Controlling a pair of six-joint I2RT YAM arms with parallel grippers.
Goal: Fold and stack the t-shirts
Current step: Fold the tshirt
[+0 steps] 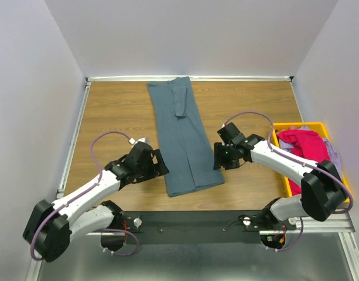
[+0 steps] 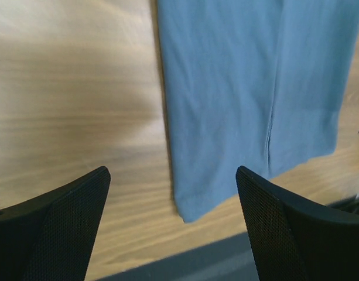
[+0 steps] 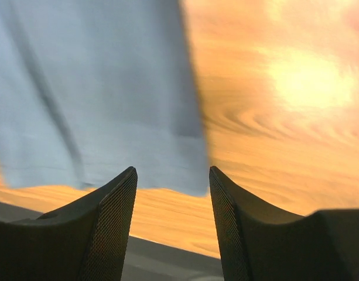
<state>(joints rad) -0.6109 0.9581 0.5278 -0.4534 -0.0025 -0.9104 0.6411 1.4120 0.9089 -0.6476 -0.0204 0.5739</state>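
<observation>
A slate blue-grey t-shirt (image 1: 182, 140), a long strip running near-to-far on the table (image 1: 120, 111), lies between the wide-open left gripper (image 1: 159, 165) and part-open right gripper (image 1: 218, 158), both empty, flanking its near end.

Folded t-shirt (image 1: 182, 140) on table (image 1: 115, 111) centre; bin (image 1: 284, 124) right, shirts (image 1: 305, 146) inside.

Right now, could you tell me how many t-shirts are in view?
3: a slate shirt folded on the table, a magenta shirt in the yellow bin, a pale shirt beside it; more may be hidden.
</observation>
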